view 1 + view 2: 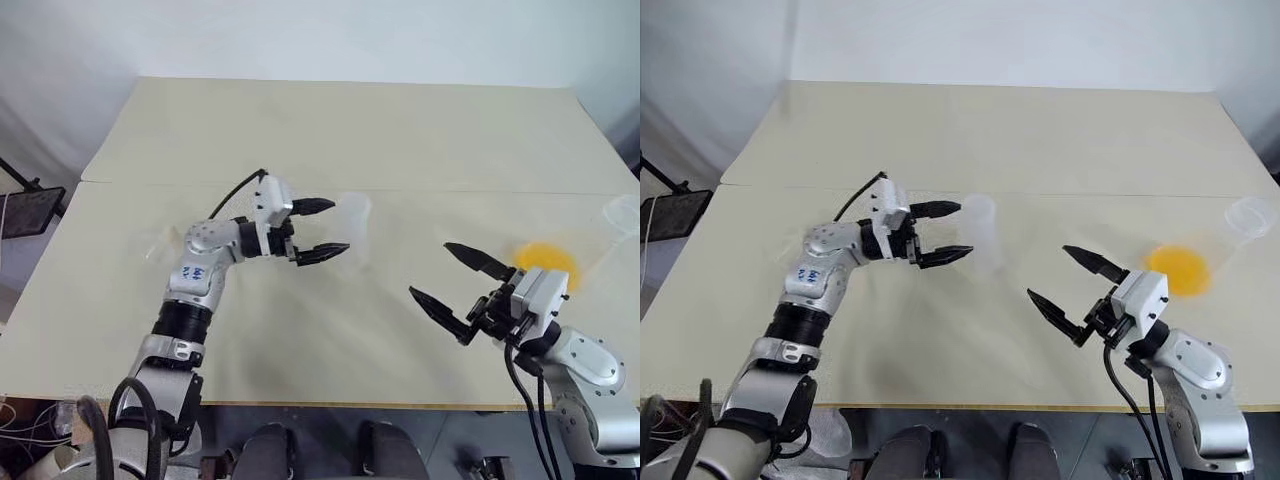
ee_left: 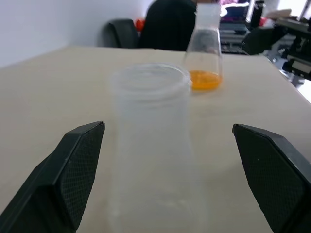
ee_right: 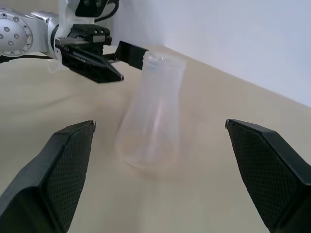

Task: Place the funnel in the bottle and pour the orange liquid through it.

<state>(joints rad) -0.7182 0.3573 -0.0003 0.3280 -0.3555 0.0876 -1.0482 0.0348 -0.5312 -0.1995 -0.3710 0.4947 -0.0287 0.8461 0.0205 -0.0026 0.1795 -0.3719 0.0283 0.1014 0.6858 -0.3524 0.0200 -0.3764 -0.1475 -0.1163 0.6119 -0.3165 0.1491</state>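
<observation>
Standing upright on the counter (image 1: pixel 300 130), the bottle (image 1: pixel 980 232) sits just beyond the left gripper (image 1: pixel 942 233)'s open fingers; right gripper (image 1: pixel 1072 291) at four o'clock, fingers spread, empty.

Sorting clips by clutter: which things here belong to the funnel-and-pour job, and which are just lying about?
Job: bottle by the open left gripper; orange liquid in the larger flask; faint clear shape, probably the funnel.
Lying about: black object beside the table.
</observation>
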